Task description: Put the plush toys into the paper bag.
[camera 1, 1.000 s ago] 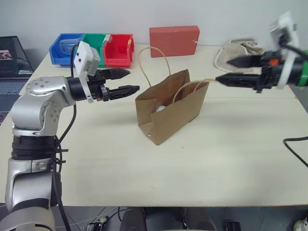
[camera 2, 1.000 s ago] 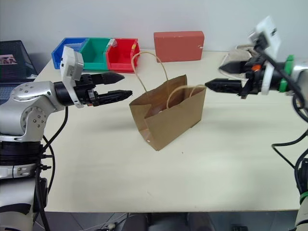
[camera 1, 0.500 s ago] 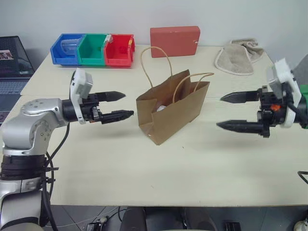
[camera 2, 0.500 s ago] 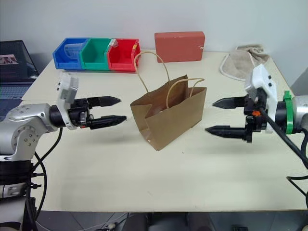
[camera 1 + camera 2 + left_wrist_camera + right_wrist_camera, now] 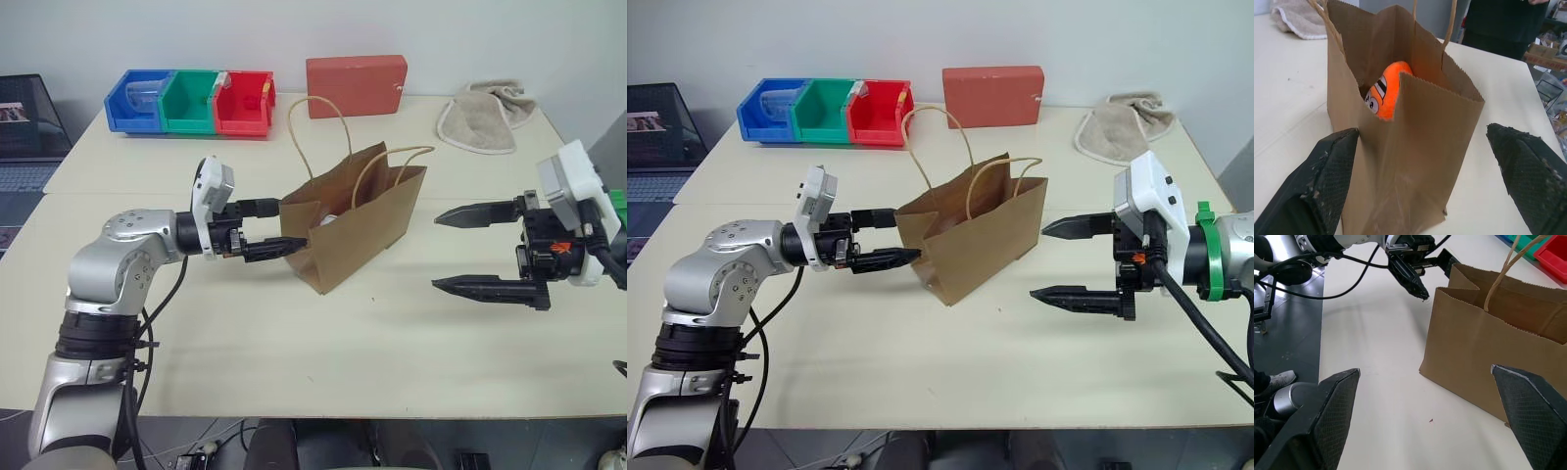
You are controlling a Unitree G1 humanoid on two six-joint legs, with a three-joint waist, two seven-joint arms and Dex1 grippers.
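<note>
Between the spread fingers of the left gripper, one narrow end of the paper bag is framed, upright at the middle of the desk. Inside it, the orange carrot toy and a white toy are seen. Toward the desk's right edge, well apart, the right gripper is held open and empty.

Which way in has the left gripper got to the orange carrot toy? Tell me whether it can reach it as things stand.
Probably not directly. The left gripper, open, sits level at the paper bag's narrow end, and the bag's wall stands between it and the carrot. The open top looks like the only free way in.
</note>
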